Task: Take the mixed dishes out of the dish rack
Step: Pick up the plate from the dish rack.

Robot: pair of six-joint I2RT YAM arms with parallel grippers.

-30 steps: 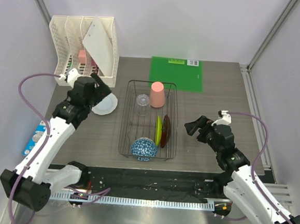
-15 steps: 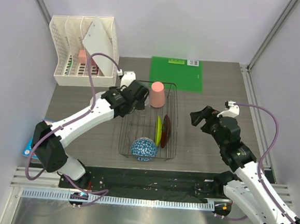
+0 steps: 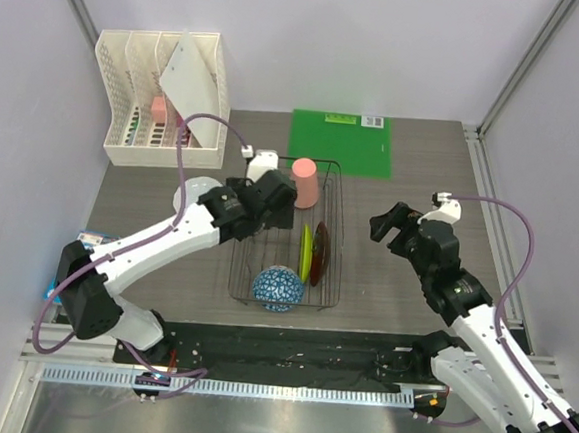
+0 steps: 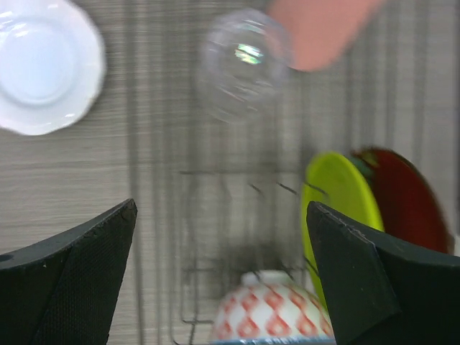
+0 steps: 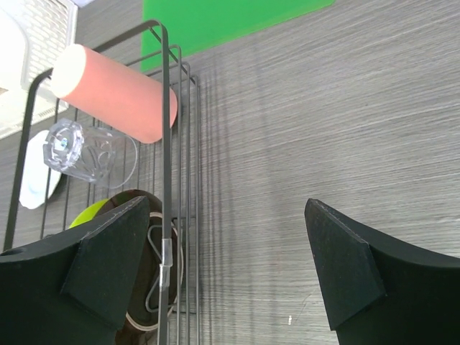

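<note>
The unloading looks partly done: the white round plate (image 3: 192, 191) lies flat on the grey wood-grain table (image 3: 422, 187), just to the left of the dark wire dish rack (image 3: 237, 273), while five pieces are inside it. The salmon-pink cup (image 3: 305, 182) stands mouth-down at the far end. The clear glass tumbler (image 5: 90, 152) sits beside the cup. The yellow-green plate (image 4: 338, 215) and the dark red patterned plate (image 4: 404, 208) stand on edge against each other along the rack's right side. The blue-and-white patterned round bowl (image 3: 278, 287) rests upturned at the near end. The left gripper (image 4: 221, 208) hovers over the far half of the rack with its fingers spread wide and nothing between them, and the tumbler lies just ahead of it, but the dark red plate seems to be the next piece to go, taken by the right gripper. The left wrist view is smeared, so whether the glass stands mouth-down or leans on the wires is hard to say. The next move calls for the right gripper to reach in toward that plate. Its fingers should close on the dark red plate without nudging the yellow-green one beside it, then lift clear of the rim toward bare table on the right. The right gripper (image 5: 228, 205) hangs to the right of the rack, also wide apart and holding nothing, within reach of the two upright plates.
</note>
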